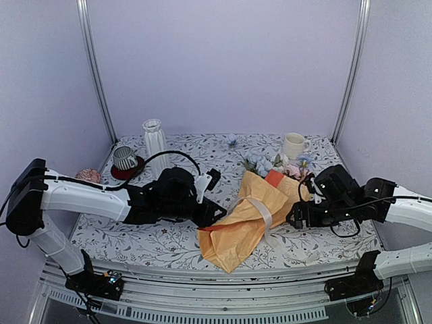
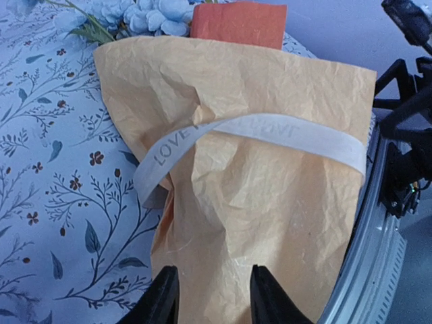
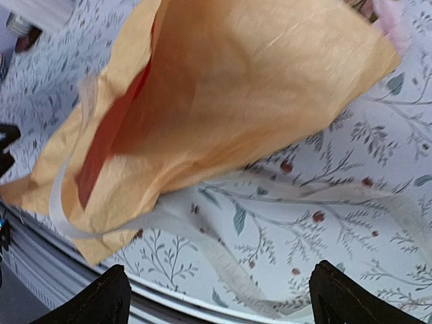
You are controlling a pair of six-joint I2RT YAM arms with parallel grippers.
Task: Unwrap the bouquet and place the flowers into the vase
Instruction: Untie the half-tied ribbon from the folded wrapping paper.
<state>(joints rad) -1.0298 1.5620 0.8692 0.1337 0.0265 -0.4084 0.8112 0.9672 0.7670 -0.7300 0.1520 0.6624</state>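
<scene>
Floral tablecloth [image 1: 155, 236]: bouquet [image 1: 250, 212] lies diagonal, blooms [image 1: 263, 163] pointing to the back and slightly right.

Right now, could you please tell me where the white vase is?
In the top view, the vase stands upright at the far left of the table, near the back wall, just right of the striped cup.

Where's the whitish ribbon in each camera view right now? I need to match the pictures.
Top external: the ribbon crosses the middle of the orange paper wrap, right of centre.
Left wrist: a lettered ribbon band across the picture's centre, around the wrap.
Right wrist: a loose, sheer ribbon loop trailing over the tablecloth, lower centre.
Shared landmark: the orange paper wrap, seen in all three.
</scene>
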